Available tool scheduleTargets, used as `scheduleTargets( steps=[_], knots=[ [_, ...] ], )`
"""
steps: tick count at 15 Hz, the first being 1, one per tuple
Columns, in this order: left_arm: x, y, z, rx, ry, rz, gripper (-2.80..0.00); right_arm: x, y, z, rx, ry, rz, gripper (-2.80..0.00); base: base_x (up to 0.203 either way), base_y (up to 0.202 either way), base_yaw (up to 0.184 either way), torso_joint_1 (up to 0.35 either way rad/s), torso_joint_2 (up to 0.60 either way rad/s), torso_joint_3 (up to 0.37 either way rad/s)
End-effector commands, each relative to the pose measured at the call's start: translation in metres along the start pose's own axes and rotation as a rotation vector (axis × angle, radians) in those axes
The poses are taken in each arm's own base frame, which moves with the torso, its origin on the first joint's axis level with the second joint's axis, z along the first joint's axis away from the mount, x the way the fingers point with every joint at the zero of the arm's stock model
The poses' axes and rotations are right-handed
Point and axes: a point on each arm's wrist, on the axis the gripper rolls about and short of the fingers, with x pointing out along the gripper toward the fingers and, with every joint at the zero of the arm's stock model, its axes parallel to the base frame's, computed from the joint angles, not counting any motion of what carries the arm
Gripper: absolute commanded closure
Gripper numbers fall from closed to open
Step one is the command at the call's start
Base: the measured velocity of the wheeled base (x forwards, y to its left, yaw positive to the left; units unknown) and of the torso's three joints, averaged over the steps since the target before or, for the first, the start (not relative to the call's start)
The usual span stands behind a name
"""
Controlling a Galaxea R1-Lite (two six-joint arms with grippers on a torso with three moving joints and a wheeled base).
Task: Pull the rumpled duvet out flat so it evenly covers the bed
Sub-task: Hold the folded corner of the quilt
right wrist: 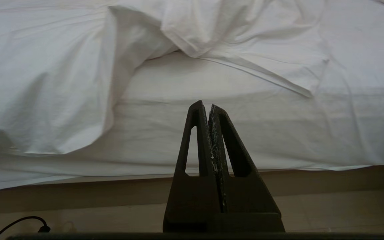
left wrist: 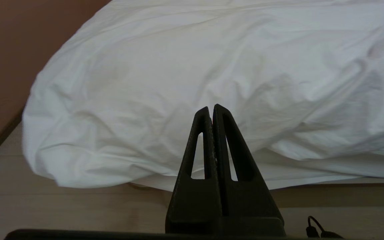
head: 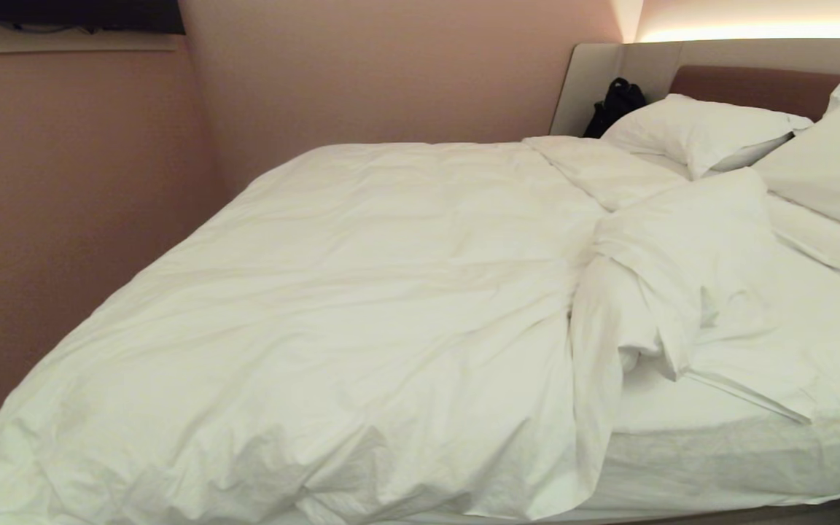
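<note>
Left gripper (left wrist: 211, 108): black, two tapered fingers pressed tip to tip, clenched on nothing. It hangs level in front of the bed's near side, short of the fabric, pointing at the overhanging bulge of the duvet (left wrist: 192, 83) near the foot corner. Not seen in the head view.

Right gripper (right wrist: 204, 106): same build, fingers clamped together and empty, pale scuffing along the inner seam. It points at the near side of the bed (right wrist: 328, 178) where the mattress face is bare, apart from it.

Duvet (head: 332, 306), head view: white, puffy, creased. It covers the bed from the foot end up toward the pillows on the wall side and drapes over the near edge at the foot corner. On the near side toward the headboard it is turned back and bunched into a rumpled fold (head: 682, 255), its loose corner lying on the sheet.

Fitted sheet (head: 814, 343): white, laid bare between the fold and the pillows, running down over the mattress's near edge.

Pillows: two, white, plump, one (head: 697, 131) leaning at the headboard, the other (head: 835, 168) at the frame's right edge.

Headboard (head: 755, 84): light-grey surround, brown padded panel, lit strip above.

Black bag (head: 613, 106): in the corner between headboard and wall, just beside the first pillow.

Wall (head: 99, 182): pinkish, along the far side of the bed.

Floor (left wrist: 78, 210): pale wood planks below the bed's base; a black cable (right wrist: 18, 223) lies on it.
</note>
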Motion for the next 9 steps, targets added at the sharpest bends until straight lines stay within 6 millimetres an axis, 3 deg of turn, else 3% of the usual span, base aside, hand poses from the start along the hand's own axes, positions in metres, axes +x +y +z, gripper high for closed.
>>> scheduleTargets(
  steps=[1, 9],
  knots=[
    [0.0, 0.0, 0.0, 0.0, -0.001, 0.001, 0.0, 0.0001, 0.0, 0.0001, 0.0, 0.001, 0.0, 0.0, 0.0, -0.193, 0.001, 0.005, 0.0, -0.002],
    [0.0, 0.0, 0.0, 0.0, -0.001, 0.001, 0.0, 0.0001, 0.0, 0.0001, 0.0, 0.001, 0.0, 0.0, 0.0, -0.196, 0.001, 0.002, 0.0, 0.004]
  ],
)
